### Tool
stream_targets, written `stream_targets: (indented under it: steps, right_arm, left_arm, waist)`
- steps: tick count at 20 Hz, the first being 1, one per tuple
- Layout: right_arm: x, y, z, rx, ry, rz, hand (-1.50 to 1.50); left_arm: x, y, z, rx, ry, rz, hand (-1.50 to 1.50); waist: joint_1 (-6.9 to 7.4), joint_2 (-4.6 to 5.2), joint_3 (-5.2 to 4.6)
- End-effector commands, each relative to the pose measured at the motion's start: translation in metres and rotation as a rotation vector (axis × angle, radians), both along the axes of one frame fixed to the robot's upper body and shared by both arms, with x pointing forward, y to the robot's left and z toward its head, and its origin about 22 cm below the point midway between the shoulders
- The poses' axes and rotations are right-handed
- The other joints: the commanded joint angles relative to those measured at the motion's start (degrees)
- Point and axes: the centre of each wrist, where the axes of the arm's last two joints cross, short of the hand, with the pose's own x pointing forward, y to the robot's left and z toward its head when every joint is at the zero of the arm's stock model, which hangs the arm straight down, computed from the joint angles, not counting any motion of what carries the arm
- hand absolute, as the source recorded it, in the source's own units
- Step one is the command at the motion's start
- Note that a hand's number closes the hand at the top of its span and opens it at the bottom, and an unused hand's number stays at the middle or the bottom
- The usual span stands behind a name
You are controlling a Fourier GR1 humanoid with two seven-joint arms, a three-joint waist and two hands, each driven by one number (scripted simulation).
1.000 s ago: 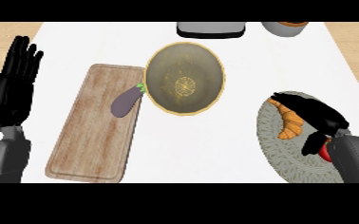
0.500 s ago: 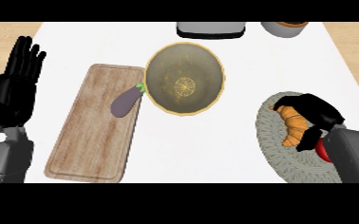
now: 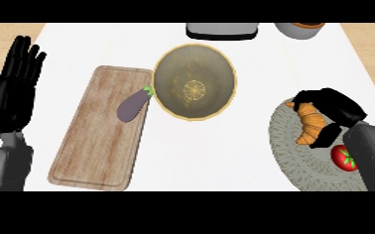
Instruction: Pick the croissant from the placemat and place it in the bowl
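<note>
Since the earlier frames nothing on the left or centre of the counter has shifted; the change is all at the right, where the right hand has closed in on the croissant, its fingers now curled over the top end and its thumb against the lower end. Left to right: left hand (image 3: pixel 20 87), one, upright at the left edge with fingers straight and released, resting, holding nothing. Wooden cutting board (image 3: pixel 95 144), one, lying lengthwise. Eggplant (image 3: pixel 134 106), one, on the board's right edge, its stem end reaching toward the bowl. Bowl (image 3: pixel 170 64), one, gold-rimmed with nothing in it, just beside the board. At the back edge, a grey container (image 3: pixel 222 30) and a second vessel (image 3: pixel 300 29), one each, both cut off by the view. Placemat (image 3: pixel 287 144), one, round and grey, at the lower right. Croissant (image 3: pixel 312 124), one, lying on the placemat between the fingers and thumb of the right hand (image 3: pixel 333 106), which grasps it. Whether it is lifted off the mat cannot be told. Tomato (image 3: pixel 343 157), one, on the placemat just below the croissant, partly under the right forearm. Judgement: grasp looks made, so pick is nearly done; lift and carry leftward to the bowl remain.
</note>
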Motion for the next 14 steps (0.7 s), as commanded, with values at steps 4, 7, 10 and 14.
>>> stream_targets:
  steps: [4, 7, 10, 14]
  right_arm:
    - [0.063, -0.011, 0.108, -0.127, -0.095, 0.155, 1.5]
    - [0.071, -0.023, 0.131, -0.094, -0.128, 0.188, 1.5]
    - [0.077, -0.03, 0.158, -0.088, -0.226, 0.192, 1.5]
    - [0.081, -0.042, 0.187, 0.003, -0.313, 0.209, 1.5]
  left_arm:
    - [0.017, -0.032, 0.011, -0.012, -0.067, -0.134, 0.0]
    - [0.017, -0.039, 0.01, -0.011, -0.066, -0.141, 0.0]
    - [0.026, -0.042, 0.02, -0.01, -0.074, -0.13, 0.0]
    - [0.027, -0.046, 0.018, -0.01, -0.067, -0.15, 0.0]
  waist:
    - [7.93, 3.75, 0.53]
    - [8.37, 3.67, 0.68]
    - [7.88, 4.16, 0.77]
    - [7.46, 3.86, 0.75]
